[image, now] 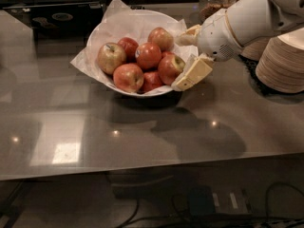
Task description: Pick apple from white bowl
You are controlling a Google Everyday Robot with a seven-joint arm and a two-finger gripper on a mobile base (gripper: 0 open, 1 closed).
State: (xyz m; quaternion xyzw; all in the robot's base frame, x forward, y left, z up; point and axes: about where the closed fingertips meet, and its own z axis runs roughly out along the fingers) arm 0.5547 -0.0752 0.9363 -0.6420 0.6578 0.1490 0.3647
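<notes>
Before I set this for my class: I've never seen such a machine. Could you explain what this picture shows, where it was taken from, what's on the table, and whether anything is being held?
This is a mobile robot with one white arm, seen at the upper right. There is a single camera, looking down on a grey table; where it is mounted isn't known. On the table stands a white bowl lined with crinkled paper and filled with apples. Stacked paper plates sit at the right. The arm ends in a hand with two cream fingers, spread open at the bowl's right rim beside a red apple. It holds nothing yet.
</notes>
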